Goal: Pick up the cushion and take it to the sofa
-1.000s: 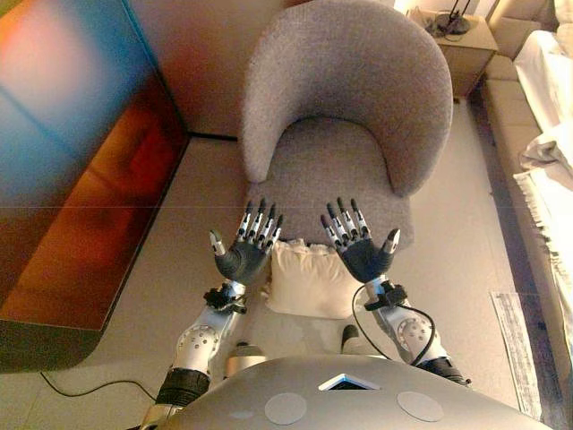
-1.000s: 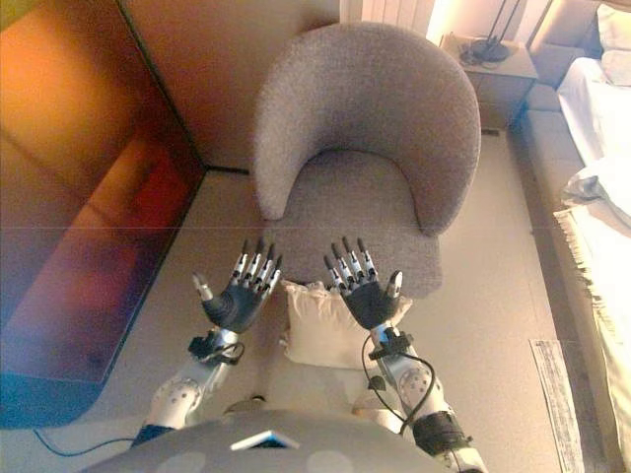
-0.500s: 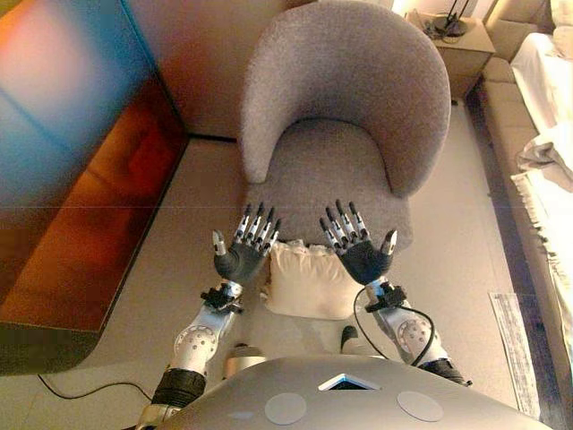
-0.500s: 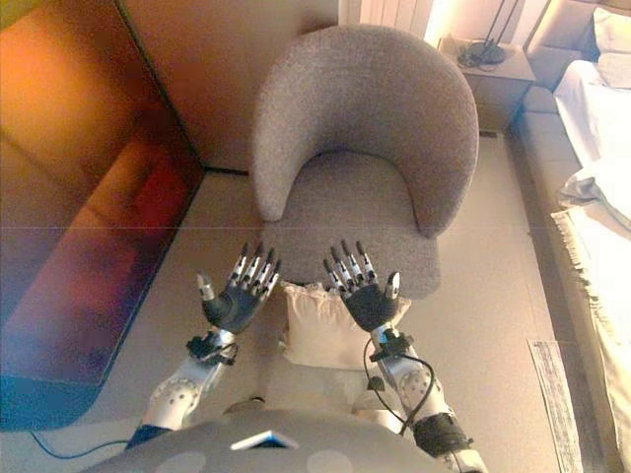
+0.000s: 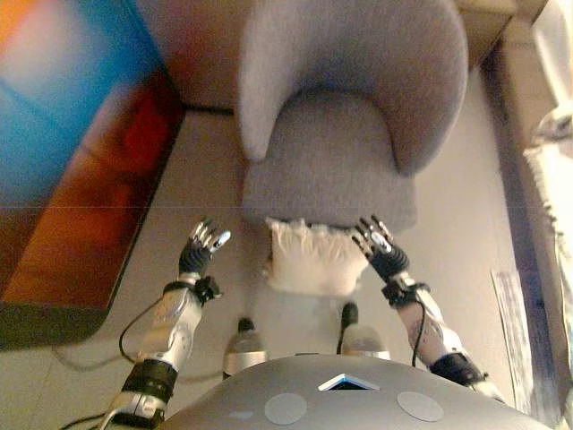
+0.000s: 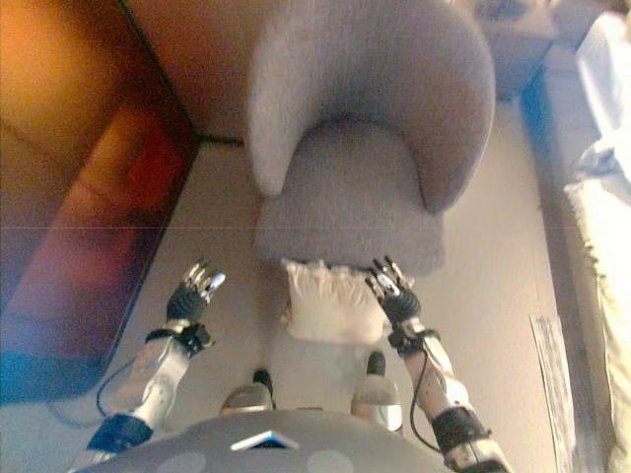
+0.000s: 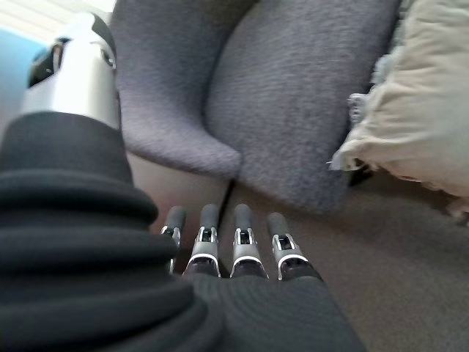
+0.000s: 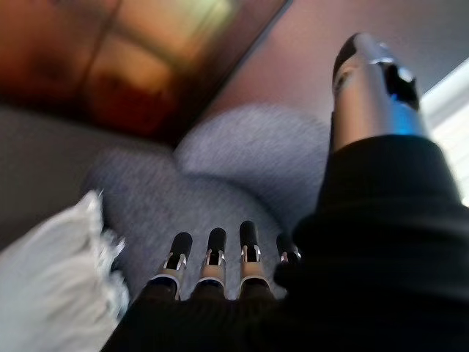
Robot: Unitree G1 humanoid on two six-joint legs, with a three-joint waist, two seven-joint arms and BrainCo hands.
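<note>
A cream fringed cushion (image 5: 313, 258) lies on the floor against the front of a grey armchair (image 5: 340, 134). My left hand (image 5: 201, 249) hangs low to the cushion's left, well apart from it, fingers straight. My right hand (image 5: 383, 257) is close beside the cushion's right edge, fingers straight too, holding nothing. The left wrist view shows my left hand's fingers (image 7: 236, 246) above the carpet, with the cushion (image 7: 418, 125) off to one side. In the right wrist view my right hand's fingers (image 8: 212, 268) point at the chair base, the cushion (image 8: 51, 293) beside them.
A dark glossy cabinet (image 5: 72, 179) runs along the left. A bed with white bedding (image 5: 551, 152) lines the right side, and a narrow woven rug lies on the carpet near it. A small side table (image 5: 483, 18) stands behind the armchair.
Both hands have dropped low and spread apart, the left out to the cushion's left, the right down by its right edge. The camera has also tipped forward.
</note>
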